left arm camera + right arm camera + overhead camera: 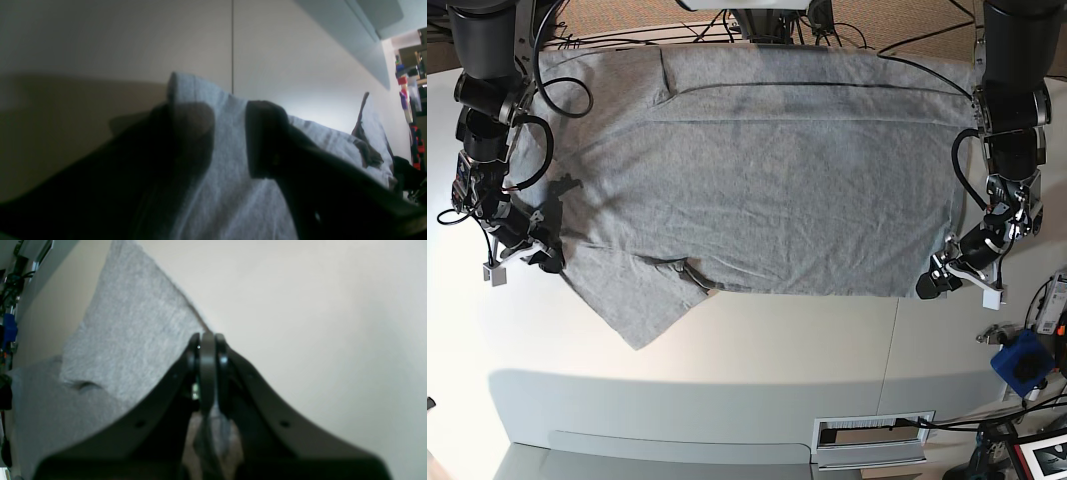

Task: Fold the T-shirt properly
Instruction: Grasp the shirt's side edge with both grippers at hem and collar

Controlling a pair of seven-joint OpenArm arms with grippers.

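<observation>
Your right gripper (207, 340) has its jaws pressed together on the T-shirt's (767, 170) edge, near the sleeve at about eight o'clock in the base view. Your left gripper (230, 133) straddles the cloth at the four o'clock corner; it's closing but not yet clamped. From both grippers the shirt spreads toward twelve o'clock across the table (777, 360), its long axis running nine to three.
</observation>
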